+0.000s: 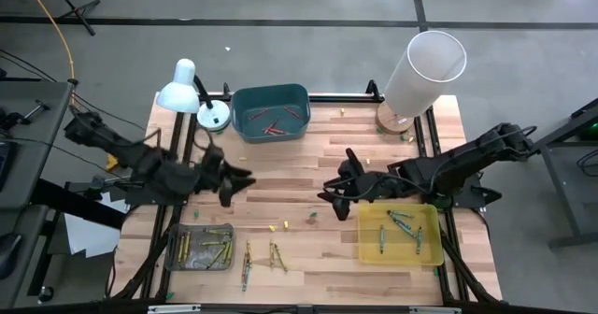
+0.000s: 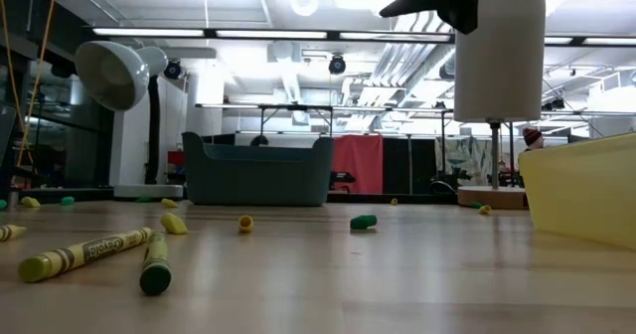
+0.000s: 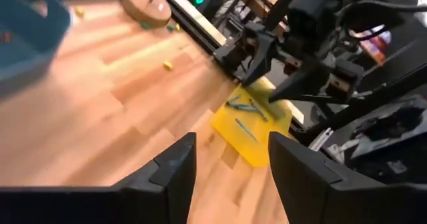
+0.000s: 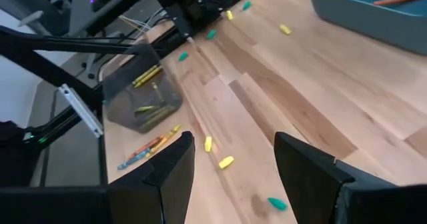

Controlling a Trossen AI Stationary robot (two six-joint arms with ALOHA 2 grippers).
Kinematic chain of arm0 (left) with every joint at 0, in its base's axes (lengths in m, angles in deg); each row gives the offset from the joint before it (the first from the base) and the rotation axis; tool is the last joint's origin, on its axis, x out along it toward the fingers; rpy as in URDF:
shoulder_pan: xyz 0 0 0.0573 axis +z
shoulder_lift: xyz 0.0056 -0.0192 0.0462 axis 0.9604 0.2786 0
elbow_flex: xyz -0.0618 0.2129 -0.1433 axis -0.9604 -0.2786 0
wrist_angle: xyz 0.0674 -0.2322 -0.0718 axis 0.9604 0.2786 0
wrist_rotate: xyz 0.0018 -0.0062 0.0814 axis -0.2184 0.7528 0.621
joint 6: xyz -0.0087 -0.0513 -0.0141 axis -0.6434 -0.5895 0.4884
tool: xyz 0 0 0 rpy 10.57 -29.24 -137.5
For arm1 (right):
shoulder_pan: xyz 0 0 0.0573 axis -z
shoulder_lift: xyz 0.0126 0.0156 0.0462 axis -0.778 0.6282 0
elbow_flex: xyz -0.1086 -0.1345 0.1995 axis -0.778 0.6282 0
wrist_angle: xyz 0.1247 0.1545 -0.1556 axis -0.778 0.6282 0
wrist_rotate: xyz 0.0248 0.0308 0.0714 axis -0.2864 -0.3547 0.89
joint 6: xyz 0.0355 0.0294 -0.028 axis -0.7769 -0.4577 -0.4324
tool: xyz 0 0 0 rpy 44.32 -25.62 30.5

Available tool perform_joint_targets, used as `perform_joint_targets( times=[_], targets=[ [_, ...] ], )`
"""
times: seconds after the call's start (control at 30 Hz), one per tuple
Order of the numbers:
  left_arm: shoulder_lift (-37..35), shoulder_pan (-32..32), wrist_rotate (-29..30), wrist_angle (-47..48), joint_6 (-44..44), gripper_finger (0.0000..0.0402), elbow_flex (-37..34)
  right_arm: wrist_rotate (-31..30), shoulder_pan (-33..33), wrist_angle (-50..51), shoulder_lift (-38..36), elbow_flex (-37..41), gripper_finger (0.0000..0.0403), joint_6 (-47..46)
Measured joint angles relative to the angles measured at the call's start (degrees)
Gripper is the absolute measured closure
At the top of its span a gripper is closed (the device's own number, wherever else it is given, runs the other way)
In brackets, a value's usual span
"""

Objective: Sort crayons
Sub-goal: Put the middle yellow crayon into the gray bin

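Loose crayons (image 1: 248, 263) lie flat on the wooden table near its front edge, between the trays; a yellow one (image 2: 84, 254) and a green one (image 2: 156, 264) show close up in the low view. Red crayons lie in the teal bin (image 1: 271, 113), yellow ones in the grey tray (image 1: 201, 247), and blue ones in the yellow tray (image 1: 400, 233). My left gripper (image 1: 238, 181) hangs open above the table's left middle, with nothing between its fingers (image 3: 170, 167). My right gripper (image 1: 329, 194) hangs open above the middle, left of the yellow tray, also holding nothing (image 4: 233, 161).
A white desk lamp (image 1: 182, 90) stands at the far left corner and a tall white cylinder (image 1: 422, 71) at the far right. Small yellow and green bits (image 1: 274, 227) are scattered over the middle of the table. Bare wood lies between the two grippers.
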Motion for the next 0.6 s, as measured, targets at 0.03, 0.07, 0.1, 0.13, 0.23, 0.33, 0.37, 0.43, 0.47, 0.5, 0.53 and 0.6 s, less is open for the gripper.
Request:
perform_joint_targets(
  times=[0.03, 0.07, 0.1, 0.13, 0.23, 0.33, 0.37, 0.43, 0.47, 0.5, 0.53, 0.6],
  targets=[
    [0.8, -1.92, 1.87, -0.04, -2.45, 0.0232, -0.07, 0.0, -0.18, -0.12, 0.0, 0.0, 0.0203, 0.02],
    [1.92, -3.09, 2.66, -0.35, -4.26, 0.0234, 0.29, -0.01, -0.34, -0.12, -0.01, 0.0, 0.0203, 0.0],
    [3.34, -3.53, 2.67, -0.3, -5.37, 0.0237, 0.92, 0.0, -0.42, -0.12, 0.0, 0.0, 0.0203, -0.03],
    [5.1, -3.61, 1.96, 0.03, -5.91, 0.0239, 1.95, -0.01, -0.42, -0.1, -0.01, 0.0, 0.0203, -0.2],
    [12.13, -3.56, -2.88, 2.56, -7.88, 0.0246, 7.65, -0.04, -0.4, -0.11, -0.02, 0.0, 0.0203, -1.27],
    [21.32, -3.61, -9.89, 11.08, -11.58, 0.0253, 15.62, -0.04, -0.4, -0.04, -0.02, 0.0, 0.0203, -1.31],
    [24.41, -3.87, -12.42, 14.94, -13.53, 0.0255, 18.21, -0.04, -0.4, -0.03, -0.02, 0.0, 0.0203, -1.29],
    [30.51, -4.89, -16.58, 21.91, -17.67, 0.0258, 23.18, -0.04, -0.4, 0.19, -0.02, 0.0, 0.0203, -1.25],
    [33.4, -5.61, -18.01, 24.6, -19.97, 0.026, 25.29, -0.04, -0.4, 0.4, -0.02, 0.0, 0.0203, -1.15],
    [36.11, -6.4, -18.93, 27.06, -22.29, 0.0261, 26.9, -0.04, -0.4, 0.44, -0.02, 0.0, 0.0203, -1.1],
    [38.73, -7.19, -19.48, 29.5, -25.2, 0.0262, 28.33, -0.04, -0.4, 0.69, -0.02, 0.0, 0.0203, -1.09],
    [43.29, -8.57, -19.66, 30.84, -32.27, 0.0263, 29.98, -0.04, -0.4, 1.67, -0.02, 0.0, 0.0203, -1.09]
  ],
)
